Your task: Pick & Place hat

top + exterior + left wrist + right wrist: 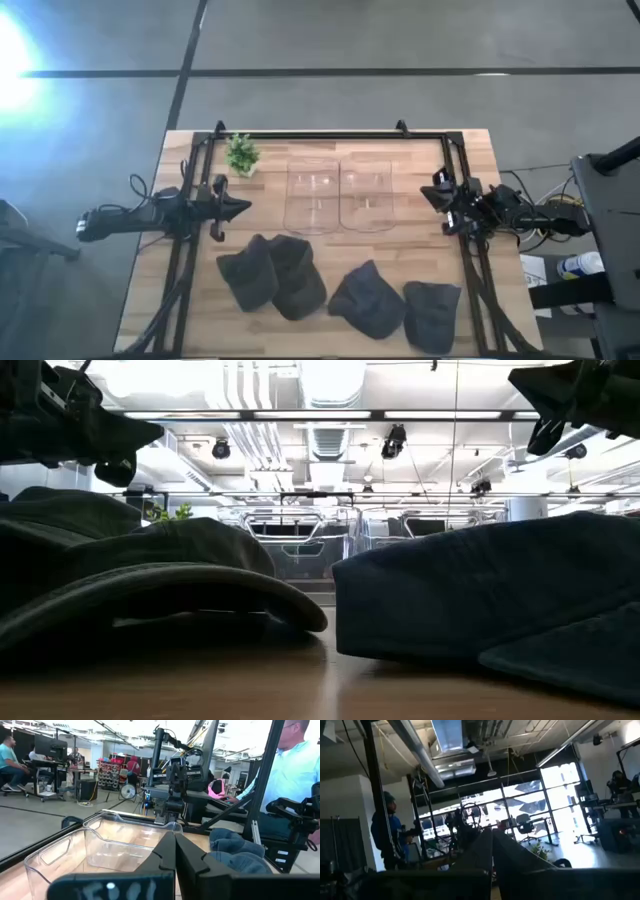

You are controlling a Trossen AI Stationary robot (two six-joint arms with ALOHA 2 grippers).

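Note:
Several dark grey hats lie flat on the near half of the wooden table: two overlapping (272, 277), one in the middle (368, 298) and one toward the right (432, 314). In the low view they fill the foreground (150, 580) (480, 600). My left gripper (240, 207) (175, 842) hovers shut above the table's left side, left of the clear bins and past the hats. My right gripper (430, 192) (492, 837) hovers shut at the right side, next to the right bin. Neither touches anything.
Two clear plastic bins (313, 195) (367, 194) stand side by side at the table's middle far part, between the grippers. A small green plant (242, 154) sits at the far left. A black frame (330, 135) runs along the table's edges. People show in the room beyond.

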